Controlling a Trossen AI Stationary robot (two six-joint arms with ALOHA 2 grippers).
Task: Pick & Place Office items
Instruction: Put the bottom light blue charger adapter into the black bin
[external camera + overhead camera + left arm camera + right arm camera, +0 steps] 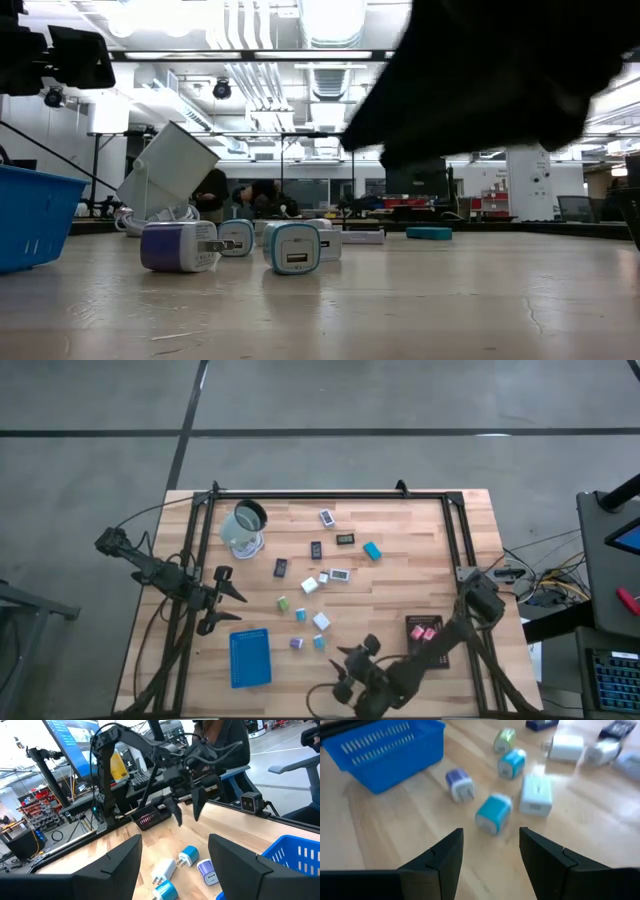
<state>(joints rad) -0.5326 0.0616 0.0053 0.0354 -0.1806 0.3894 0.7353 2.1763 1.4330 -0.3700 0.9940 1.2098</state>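
We see the wooden table [400, 590] from above, framed by a dark rail. We take the blue basket tray [249, 657] at its near left as our landmark. Well to the right of it lies the black tray [424, 637], holding 2 pink blocks [423, 632]. Far behind the blue tray, near the back rail, a clear round cup [244, 526] lies tipped beside a white cable.

Just left of the blue tray and slightly behind it hovers the left gripper [228, 606], its jaws spread and grasping nothing. To the right of the tray, at the table's near edge, hangs the right gripper [349, 672], jaws parted and empty, pointing toward the tray.

The office items scatter behind and right of the blue tray. Closest are a purple charger block [296, 643] and a teal charger block [319, 642], then a white block [321, 621], a green block [284, 603], and farther back dark labelled rectangles [316, 549].
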